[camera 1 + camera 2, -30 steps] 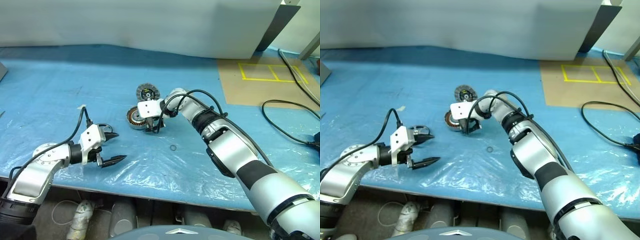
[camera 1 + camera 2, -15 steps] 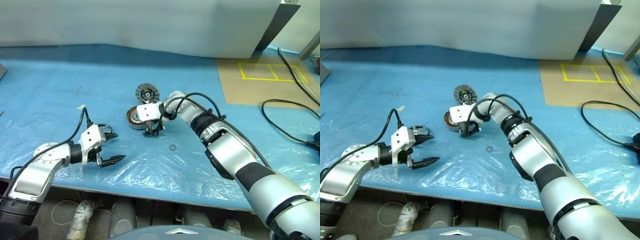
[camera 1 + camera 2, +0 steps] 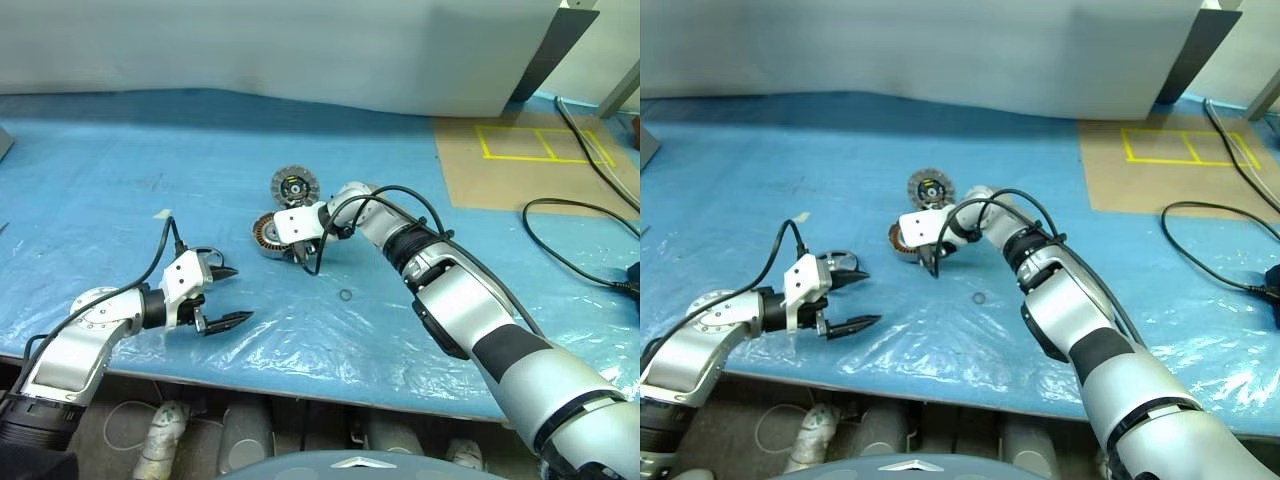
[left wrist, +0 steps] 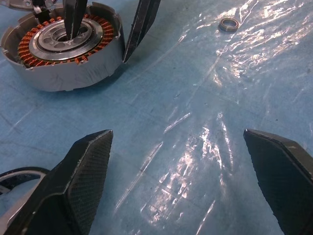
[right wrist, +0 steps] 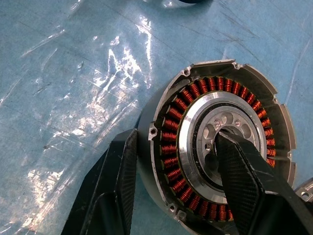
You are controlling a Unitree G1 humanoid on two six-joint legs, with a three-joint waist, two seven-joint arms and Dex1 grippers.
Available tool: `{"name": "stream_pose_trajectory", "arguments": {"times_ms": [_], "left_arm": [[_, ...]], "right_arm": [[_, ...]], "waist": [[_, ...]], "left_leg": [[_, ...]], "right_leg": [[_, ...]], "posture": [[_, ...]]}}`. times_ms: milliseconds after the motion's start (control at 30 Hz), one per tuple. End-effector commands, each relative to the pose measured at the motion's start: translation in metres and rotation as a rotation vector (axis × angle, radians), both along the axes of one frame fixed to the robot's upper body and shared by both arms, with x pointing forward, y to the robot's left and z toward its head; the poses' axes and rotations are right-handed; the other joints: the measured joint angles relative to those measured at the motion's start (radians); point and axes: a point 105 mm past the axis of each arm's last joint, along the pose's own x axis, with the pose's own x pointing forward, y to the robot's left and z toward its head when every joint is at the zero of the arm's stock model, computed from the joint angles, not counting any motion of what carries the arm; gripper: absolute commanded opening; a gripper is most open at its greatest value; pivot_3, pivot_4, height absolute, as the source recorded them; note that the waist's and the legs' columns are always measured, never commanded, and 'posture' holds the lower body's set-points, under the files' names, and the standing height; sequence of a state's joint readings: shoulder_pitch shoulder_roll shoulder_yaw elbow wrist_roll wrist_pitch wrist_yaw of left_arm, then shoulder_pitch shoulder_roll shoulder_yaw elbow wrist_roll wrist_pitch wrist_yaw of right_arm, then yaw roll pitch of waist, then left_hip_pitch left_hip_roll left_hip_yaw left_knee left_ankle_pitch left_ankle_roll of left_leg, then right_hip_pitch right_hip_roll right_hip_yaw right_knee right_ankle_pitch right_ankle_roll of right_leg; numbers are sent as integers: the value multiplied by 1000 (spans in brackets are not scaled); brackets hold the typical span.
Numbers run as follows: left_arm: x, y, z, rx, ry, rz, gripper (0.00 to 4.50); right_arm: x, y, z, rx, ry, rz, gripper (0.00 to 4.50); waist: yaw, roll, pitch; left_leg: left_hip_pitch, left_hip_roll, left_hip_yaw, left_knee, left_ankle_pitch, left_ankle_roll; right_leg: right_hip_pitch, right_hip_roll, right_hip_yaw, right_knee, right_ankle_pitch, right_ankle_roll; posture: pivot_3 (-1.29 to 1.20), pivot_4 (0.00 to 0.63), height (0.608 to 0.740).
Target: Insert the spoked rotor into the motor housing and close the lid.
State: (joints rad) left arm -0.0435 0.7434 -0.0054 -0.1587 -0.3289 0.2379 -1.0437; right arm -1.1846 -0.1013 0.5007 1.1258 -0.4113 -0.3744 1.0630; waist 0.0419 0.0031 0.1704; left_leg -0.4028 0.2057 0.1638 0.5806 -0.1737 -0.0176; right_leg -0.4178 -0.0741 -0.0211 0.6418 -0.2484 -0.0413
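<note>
The motor housing (image 3: 268, 236), a grey cup ringed with copper windings (image 5: 172, 147), lies face up mid-table. My right gripper (image 3: 305, 258) straddles its near wall, one finger (image 5: 244, 181) down in the silver hub and the other (image 5: 115, 191) against the outside, so it is shut on the housing. Just behind lies the lid (image 3: 294, 184), ribbed side up, with a black centre and a yellow mark. The spoked rotor (image 3: 203, 256) lies flat under my left gripper (image 3: 240, 293), partly hidden; its edge (image 4: 14, 176) shows there too. That gripper is open and holds nothing.
A small metal ring (image 3: 346, 295) lies loose on the blue plastic sheet (image 3: 120, 160), right of the housing. A brown board with yellow tape (image 3: 520, 160) and black cables (image 3: 570, 230) sit at the far right. The table's front edge (image 3: 300, 385) is close below both arms.
The right gripper's fingers have drawn together around the housing's wall. The left arm and the other parts have stayed where they were.
</note>
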Motion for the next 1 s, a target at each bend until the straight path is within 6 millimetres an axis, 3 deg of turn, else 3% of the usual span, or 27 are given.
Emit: {"name": "stream_pose_trajectory", "arguments": {"times_ms": [33,167,433,667,867,1000], "left_arm": [[2,-3,6,-5,-32,-15,4500],[2,-4,6,-11,-32,-18,4500],[0,-4,6,-10,-33,-24,4500],[1,-2,7,-1,-29,-34,4500],[3,-1,8,14,-31,-50,4500],[3,-2,9,15,-28,-60,4500]], "right_arm": [[-3,-2,-1,-43,-38,58,2095],[-9,-15,2,-118,-111,186,2095],[-45,-40,4,-171,-127,390,2095],[-61,-33,4,-95,-66,367,2095],[-65,-42,-3,-121,-74,360,2095],[-63,-44,3,-95,-69,326,3378]], "waist": [[0,0,0],[4,0,0],[3,-1,0],[-2,-1,0],[1,-1,0],[1,-1,0]], "left_leg": [[0,0,0,0,0,0],[-1,0,0,0,0,0],[-2,0,0,0,2,3],[0,0,1,0,1,2],[0,0,1,0,1,2],[0,0,1,0,0,1]], "right_leg": [[0,0,0,0,0,0],[0,0,0,0,0,0],[0,0,0,-1,0,0],[0,1,1,0,0,0],[0,1,1,0,0,0],[0,1,1,0,0,0]], "posture": [[0,150,740],[0,150,740],[0,150,740],[0,150,740],[0,150,740],[0,150,740]]}}
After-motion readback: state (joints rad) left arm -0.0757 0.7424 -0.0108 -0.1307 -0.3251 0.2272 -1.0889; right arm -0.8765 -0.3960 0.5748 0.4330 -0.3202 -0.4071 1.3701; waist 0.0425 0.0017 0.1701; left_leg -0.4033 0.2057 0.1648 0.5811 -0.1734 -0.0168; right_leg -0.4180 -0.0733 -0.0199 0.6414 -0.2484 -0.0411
